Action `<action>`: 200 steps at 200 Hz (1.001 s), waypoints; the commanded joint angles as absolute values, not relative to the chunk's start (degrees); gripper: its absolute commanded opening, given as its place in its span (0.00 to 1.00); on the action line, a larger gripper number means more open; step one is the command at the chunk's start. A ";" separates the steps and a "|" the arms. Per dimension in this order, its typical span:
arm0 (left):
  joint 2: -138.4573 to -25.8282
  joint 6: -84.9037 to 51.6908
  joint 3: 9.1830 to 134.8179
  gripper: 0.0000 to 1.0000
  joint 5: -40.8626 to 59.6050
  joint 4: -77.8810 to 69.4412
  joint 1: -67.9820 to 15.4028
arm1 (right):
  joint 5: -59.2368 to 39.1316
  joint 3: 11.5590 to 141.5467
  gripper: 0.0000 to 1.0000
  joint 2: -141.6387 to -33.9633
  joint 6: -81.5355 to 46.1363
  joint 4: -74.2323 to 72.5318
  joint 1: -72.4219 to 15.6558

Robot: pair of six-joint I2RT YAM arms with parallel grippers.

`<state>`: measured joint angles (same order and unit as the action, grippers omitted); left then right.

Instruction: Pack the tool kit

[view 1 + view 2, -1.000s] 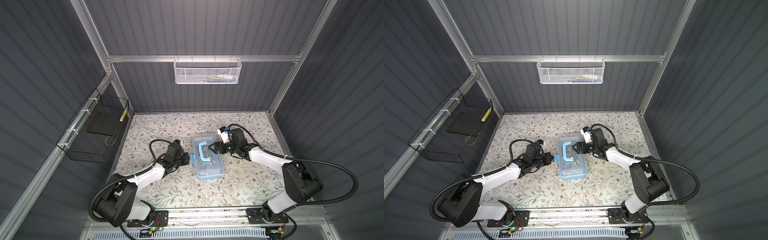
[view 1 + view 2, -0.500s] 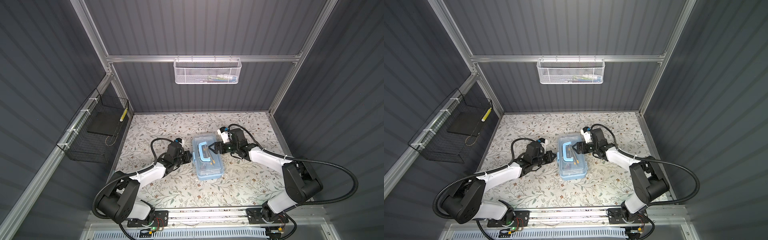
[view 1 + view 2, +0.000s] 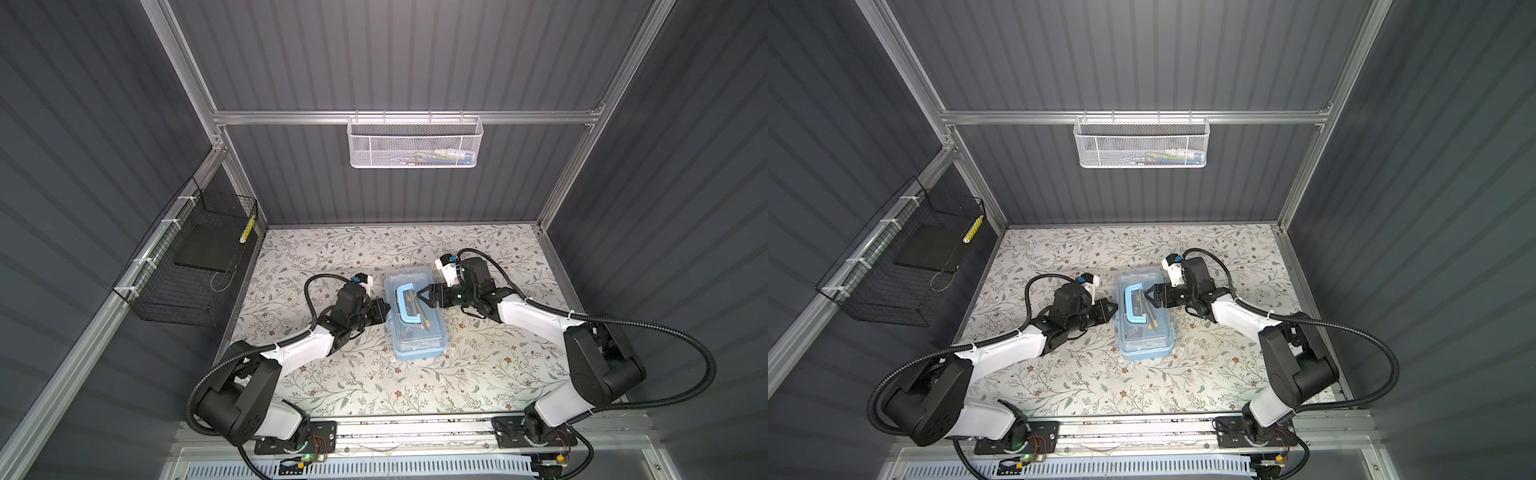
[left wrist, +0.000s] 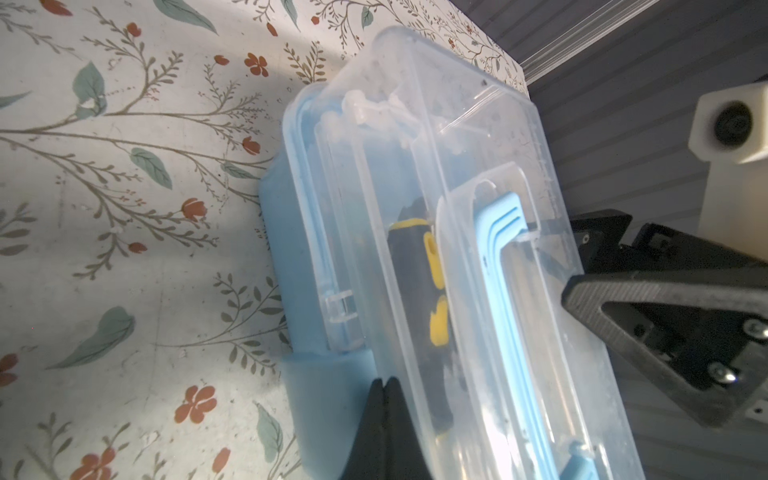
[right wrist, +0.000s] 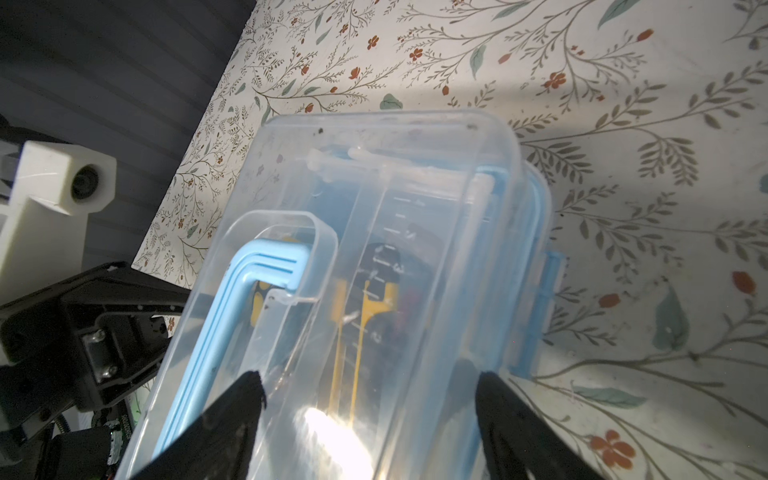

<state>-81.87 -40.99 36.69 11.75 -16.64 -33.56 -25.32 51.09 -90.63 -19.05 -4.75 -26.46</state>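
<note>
The tool kit (image 3: 415, 320) lies mid-surface, lid on top, with the left tool (image 3: 385, 311) clenched empty against its side and the right tool (image 3: 424, 296) spread wide over the lid, so an uneven push could probably skid the box or leave a latch unseated.

1 tool kit (image 3: 415, 324), 2 wall baskets (image 3: 414, 143), 2 arms (image 3: 299, 353).

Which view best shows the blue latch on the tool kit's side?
The left wrist view: the latch fills the foreground, with the shut left gripper at it. In both top views it is hidden by that gripper. The right wrist view shows only the opposite side.
</note>
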 commanded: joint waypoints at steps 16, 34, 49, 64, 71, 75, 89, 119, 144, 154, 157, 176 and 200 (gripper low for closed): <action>-83.00 -41.48 37.17 0.00 13.35 -16.90 -35.06 | -26.00 48.08 0.81 -92.02 -18.81 0.78 -27.07; -80.47 -39.00 39.10 0.00 10.99 -12.19 -35.07 | -26.09 48.08 0.81 -92.06 -18.89 0.71 -27.09; -77.65 -36.03 41.42 0.00 6.78 -6.32 -34.95 | -26.02 47.91 0.81 -92.02 -18.98 0.44 -27.03; -75.06 -33.04 43.90 0.00 3.46 -0.89 -34.44 | -25.85 47.73 0.81 -91.91 -19.25 0.15 -27.05; -73.98 -32.22 44.72 0.00 2.02 1.45 -33.88 | -25.95 47.81 0.81 -91.91 -19.29 0.17 -26.94; -73.43 -31.82 44.75 0.00 1.32 2.49 -33.51 | -25.94 47.81 0.81 -91.85 -19.33 0.16 -26.90; -72.10 -31.49 43.46 0.00 1.07 4.05 -31.28 | -26.02 47.72 0.81 -91.62 -19.34 0.18 -26.81; -73.38 -33.51 37.69 0.00 5.05 0.32 -27.51 | -26.19 47.81 0.81 -91.67 -19.43 0.25 -26.72; -77.39 -34.46 36.11 0.00 8.51 -4.31 -27.54 | -26.38 47.86 0.81 -91.75 -19.42 0.38 -26.78; -78.97 -35.05 35.61 0.00 10.54 -7.37 -27.68 | -26.39 47.91 0.81 -91.81 -19.42 0.51 -26.70; -79.42 -35.25 35.60 0.00 10.93 -8.13 -27.73 | -26.45 47.90 0.81 -91.84 -19.42 0.53 -26.68; -81.52 -35.88 35.67 0.00 12.11 -10.40 -28.35 | -26.46 47.92 0.81 -91.79 -19.55 0.36 -26.69; -82.73 -36.40 35.52 0.00 12.04 -11.90 -29.51 | -26.48 47.73 0.81 -91.71 -19.69 0.09 -26.63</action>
<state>-82.11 -35.29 35.70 9.98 -7.42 -28.49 -25.93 50.13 -90.48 -20.38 -6.33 -26.17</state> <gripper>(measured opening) 0.047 0.812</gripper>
